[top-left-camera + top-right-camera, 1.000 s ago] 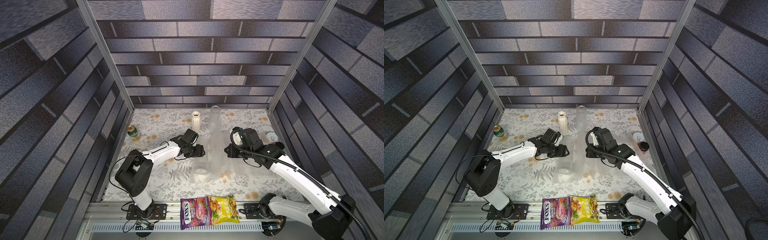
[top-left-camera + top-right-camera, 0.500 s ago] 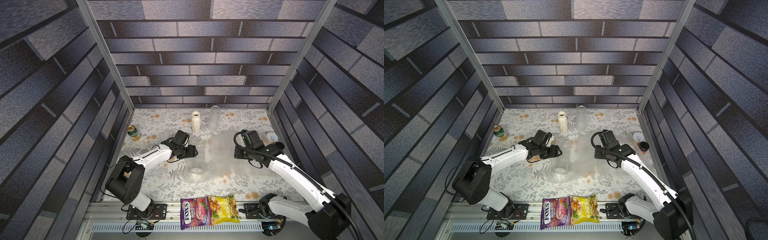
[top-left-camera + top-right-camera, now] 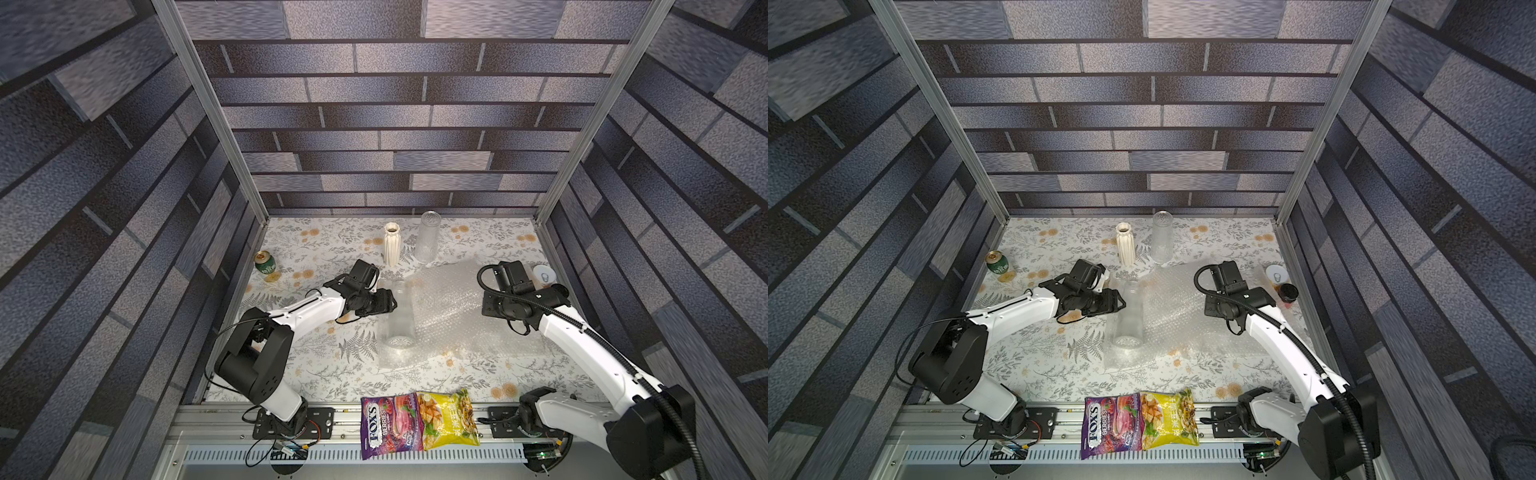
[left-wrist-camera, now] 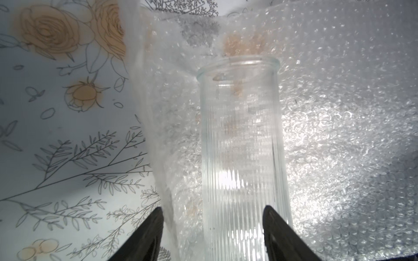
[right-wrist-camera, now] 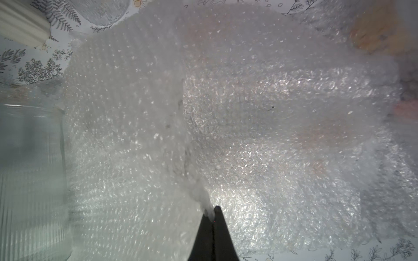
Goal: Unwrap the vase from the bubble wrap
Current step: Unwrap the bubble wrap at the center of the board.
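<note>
A clear ribbed glass vase (image 3: pixel 398 316) (image 3: pixel 1129 316) lies on its side on the spread bubble wrap (image 3: pixel 449 316) (image 3: pixel 1179 316), its mouth toward the back. My left gripper (image 3: pixel 388 301) (image 3: pixel 1119 301) is part open at its far end. In the left wrist view the two fingers of my left gripper (image 4: pixel 212 212) flank the vase (image 4: pixel 242 158), with a raised flap of wrap (image 4: pixel 339 135) against one finger. My right gripper (image 3: pixel 484 309) (image 3: pixel 1210 309) (image 5: pixel 212 210) is shut, pinching a fold of the wrap (image 5: pixel 248 113) to the right of the vase (image 5: pixel 29 169).
A white ribbed vase (image 3: pixel 390 249) and a tall clear glass (image 3: pixel 428 243) stand at the back. A green can (image 3: pixel 264 262) sits at the left wall, and a white cup (image 3: pixel 544 275) at the right wall. Two snack bags (image 3: pixel 419 419) lie on the front rail.
My right gripper has drawn the bubble wrap to the right, away from the vase, and the sheet now lies spread out. The vase still lies about where it was.
</note>
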`<state>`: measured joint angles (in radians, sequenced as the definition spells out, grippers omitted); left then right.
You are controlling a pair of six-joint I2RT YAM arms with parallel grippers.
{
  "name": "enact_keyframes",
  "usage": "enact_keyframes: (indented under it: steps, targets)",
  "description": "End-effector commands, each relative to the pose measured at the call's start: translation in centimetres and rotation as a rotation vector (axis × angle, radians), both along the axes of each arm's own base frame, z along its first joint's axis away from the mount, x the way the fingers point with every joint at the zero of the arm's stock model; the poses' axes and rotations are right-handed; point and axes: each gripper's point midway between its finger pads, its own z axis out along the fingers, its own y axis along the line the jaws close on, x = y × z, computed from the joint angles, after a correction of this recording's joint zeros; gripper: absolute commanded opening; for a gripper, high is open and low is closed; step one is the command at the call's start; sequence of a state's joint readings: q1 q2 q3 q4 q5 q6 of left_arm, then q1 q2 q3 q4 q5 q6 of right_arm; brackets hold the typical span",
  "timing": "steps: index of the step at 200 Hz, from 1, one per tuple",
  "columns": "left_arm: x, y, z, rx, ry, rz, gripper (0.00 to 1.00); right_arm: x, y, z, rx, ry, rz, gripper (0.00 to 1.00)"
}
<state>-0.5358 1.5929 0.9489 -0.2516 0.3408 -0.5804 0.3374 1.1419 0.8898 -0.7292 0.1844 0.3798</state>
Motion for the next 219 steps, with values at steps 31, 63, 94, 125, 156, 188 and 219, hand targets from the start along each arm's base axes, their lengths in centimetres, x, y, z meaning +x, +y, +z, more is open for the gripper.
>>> enact_keyframes:
  steps: [31,63,94,125,156,188,219]
  targets:
    - [2.0,-3.8,1.0,-0.050,-0.033,-0.066,0.70,0.2,-2.9,1.0,-0.087,-0.041,-0.060,0.00]
    - [3.0,-5.7,1.5,-0.070,-0.045,-0.096,0.70,0.1,-4.5,1.1,-0.092,-0.043,-0.099,0.00]
    - [3.5,-6.7,1.4,-0.079,-0.042,-0.112,0.70,0.0,-5.4,1.3,-0.085,-0.044,-0.120,0.00]
    - [3.7,-7.0,1.5,-0.080,-0.047,-0.117,0.70,-0.1,-4.9,-0.3,-0.046,-0.005,-0.114,0.00]
    - [3.4,-5.9,2.0,-0.052,-0.058,-0.112,0.70,0.1,-4.5,-2.0,-0.032,0.037,-0.105,0.00]
    - [2.9,-4.1,3.2,-0.038,-0.077,-0.089,0.70,0.2,-4.9,-2.0,-0.063,0.047,-0.107,0.09]
    - [2.2,-2.3,3.9,-0.014,-0.095,-0.052,0.71,0.2,-5.1,-1.9,-0.080,0.059,-0.102,0.32]
